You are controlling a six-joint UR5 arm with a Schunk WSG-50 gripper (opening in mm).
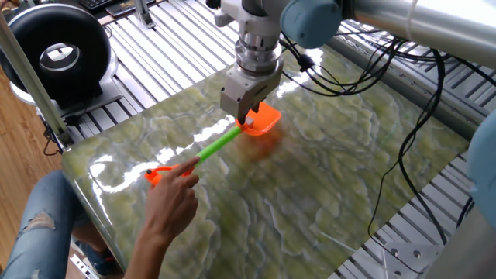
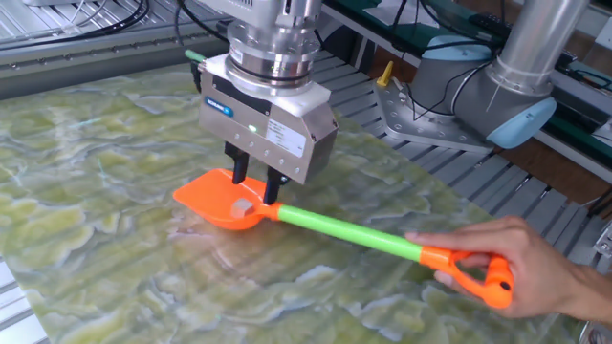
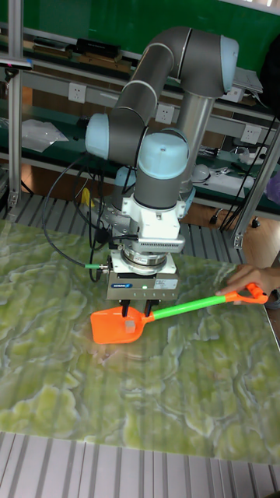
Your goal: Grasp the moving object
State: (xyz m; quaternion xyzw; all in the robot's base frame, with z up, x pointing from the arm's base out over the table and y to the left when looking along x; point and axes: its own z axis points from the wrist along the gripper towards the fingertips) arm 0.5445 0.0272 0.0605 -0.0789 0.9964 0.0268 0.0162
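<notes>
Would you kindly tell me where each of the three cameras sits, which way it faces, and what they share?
One fixed view: high, behind the person's hand, looking down the shovel toward the gripper; wrist and cables show.
The other fixed view: low at the table edge, close on the gripper; the arm's base shows behind.
Tall fixed view: in front, facing the whole arm.
All three share gripper, shovel and hand.
</notes>
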